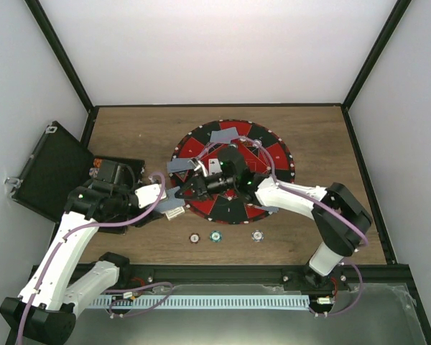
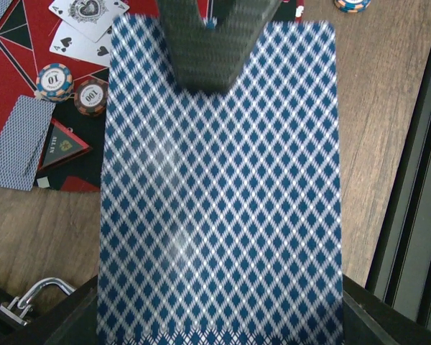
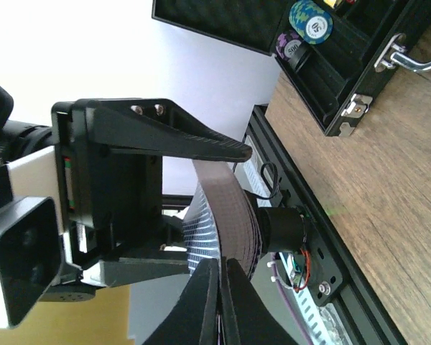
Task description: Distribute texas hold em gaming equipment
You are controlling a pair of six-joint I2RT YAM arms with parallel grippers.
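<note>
Left claw (image 1: 172, 205), at the near-left rim of the round red-and-black felt mat (image 1: 275, 154): closed on a stack of playing cards with blue-and-white diamond-patterned backs (image 2: 223, 201), the top card's back filling the left wrist view. Right claw (image 3: 220, 279), reaching across the mat to the stack: fingers pressed together on its far edge. Whether they pinch one card or several cannot be told.

On the mat: further face-down cards (image 2: 21, 140), two face-up spade cards (image 2: 86, 18), and two round striped-rim poker chips (image 2: 55, 80) touching one another. On the brown wooden table (image 1: 316, 129), just in front of the mat: a row of three more chips (image 1: 215, 235), set apart. At far left: an open black hinged case (image 1: 50, 169), with chips (image 3: 310, 21) in its compartments.
</note>
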